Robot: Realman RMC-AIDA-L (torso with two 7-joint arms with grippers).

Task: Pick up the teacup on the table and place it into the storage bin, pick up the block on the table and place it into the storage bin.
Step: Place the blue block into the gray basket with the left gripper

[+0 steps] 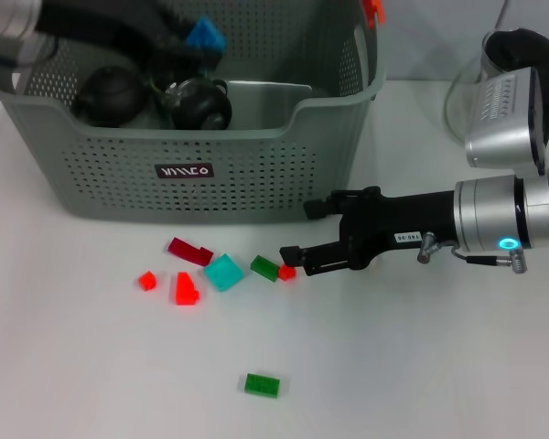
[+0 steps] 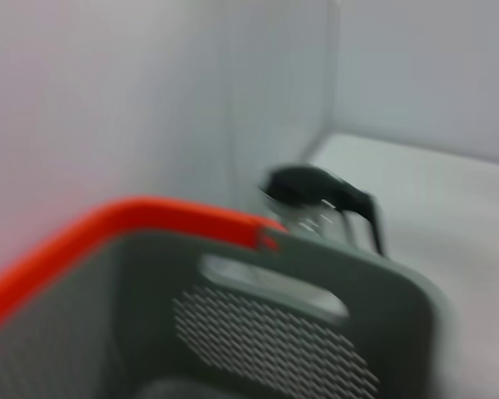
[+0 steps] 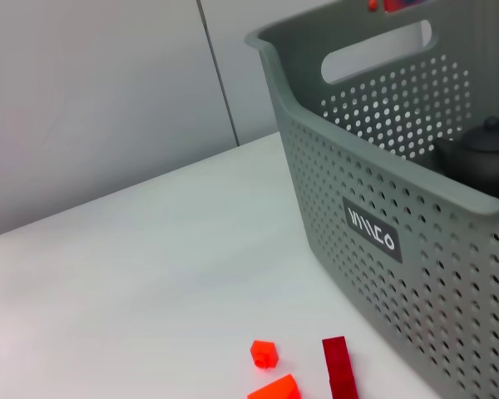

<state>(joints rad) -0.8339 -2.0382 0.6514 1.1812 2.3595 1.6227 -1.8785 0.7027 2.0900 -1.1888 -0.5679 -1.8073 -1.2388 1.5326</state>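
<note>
White table (image 1: 421, 366) carries my scattered blocks near the bin (image 1: 210, 137); a glass teapot (image 1: 494, 82) stands far right. Teacup (image 1: 197, 102) sits inside the bin. My right gripper (image 1: 291, 261), jaws spread, hovers near a small red block (image 1: 286, 272). Left gripper is partly closed on a blue block.

On the bin's (image 1: 119, 174) front wall, the one facing me, sits a small black label (image 1: 185, 170) with white lettering. I see it upside down and cannot make out the word for certain. My right arm carries a small white sticker (image 1: 404, 238) with dark print, too small for me to read. I can read nothing else.
</note>
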